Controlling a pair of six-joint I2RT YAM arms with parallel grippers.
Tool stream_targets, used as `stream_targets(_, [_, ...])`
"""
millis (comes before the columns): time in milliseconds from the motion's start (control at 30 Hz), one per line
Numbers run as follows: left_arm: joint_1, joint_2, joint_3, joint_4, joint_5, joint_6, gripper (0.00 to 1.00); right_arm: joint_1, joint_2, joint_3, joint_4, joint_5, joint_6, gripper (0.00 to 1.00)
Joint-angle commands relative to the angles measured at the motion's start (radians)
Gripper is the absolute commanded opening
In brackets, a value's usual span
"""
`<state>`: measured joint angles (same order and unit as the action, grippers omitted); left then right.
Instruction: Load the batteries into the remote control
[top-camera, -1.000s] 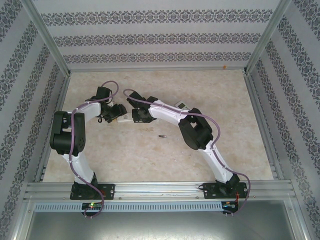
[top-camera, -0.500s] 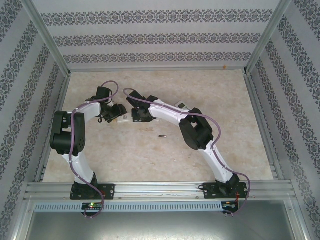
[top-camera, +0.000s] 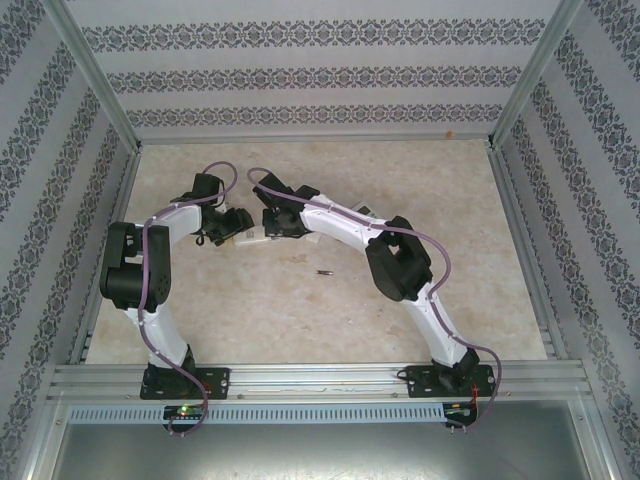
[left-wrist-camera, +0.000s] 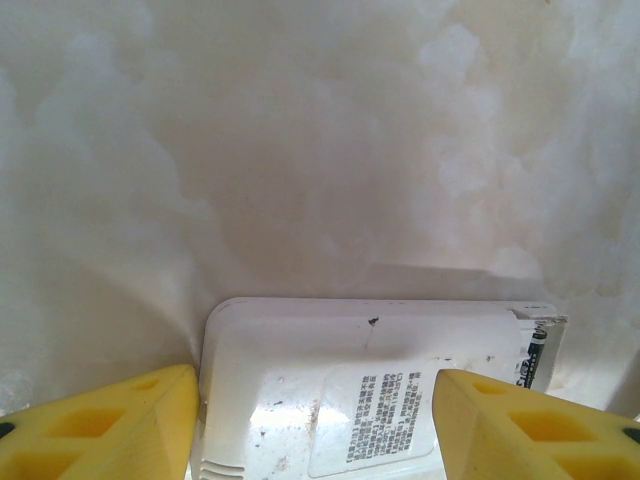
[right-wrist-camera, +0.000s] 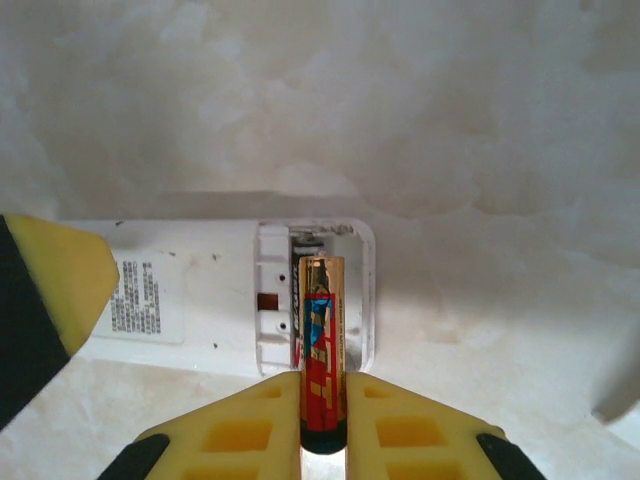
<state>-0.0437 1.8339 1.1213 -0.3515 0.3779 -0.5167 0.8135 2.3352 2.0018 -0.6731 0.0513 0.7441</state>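
- While a battery is held over the open bay, the step in hand is judged to be insertion, not fetching.
- The left gripper (left-wrist-camera: 315, 380) is seen with its fingers apart, set astride the white remote control (left-wrist-camera: 300, 340). One finger lies just beside the remote's left end and the other over its body, so the remote appears to be steadied, not pinched.
- The remote is laid label-up on the marbled table (top-camera: 250, 320), left of the middle, between the two grippers.
- The battery compartment (right-wrist-camera: 272, 290) at the remote's right end is uncovered. Its left slot already holds a battery, and a spring is seen at the far wall. The right slot is hidden by the held cell.
- The right gripper (right-wrist-camera: 322, 380) is clamped on the near end of a copper-coloured battery (right-wrist-camera: 322, 310), which is lined up along the slots.
- A careful lowering into a slot is called for next, then pressing flat.
- A spare battery (top-camera: 323, 271) lies on the table, nearer and to the right, well apart from the remote.
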Motion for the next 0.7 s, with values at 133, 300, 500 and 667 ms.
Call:
stream_targets(133, [0.003, -0.024, 0.002, 0.001, 0.005, 0.015, 0.64, -0.007, 0.09, 0.07, -0.004, 0.029, -0.008, 0.17])
stream_targets(300, [0.002, -0.028, 0.0, 0.003, 0.006, 0.017, 0.64, -0.007, 0.095, 0.055, -0.014, 0.053, -0.018, 0.18])
stream_targets(500, [0.002, -0.022, 0.0, 0.013, 0.016, 0.006, 0.64, -0.005, 0.089, 0.042, -0.019, 0.043, -0.021, 0.25])
stream_targets(667, [0.002, -0.024, 0.0, 0.008, 0.011, 0.01, 0.64, -0.005, 0.06, 0.037, -0.023, 0.037, -0.025, 0.25])
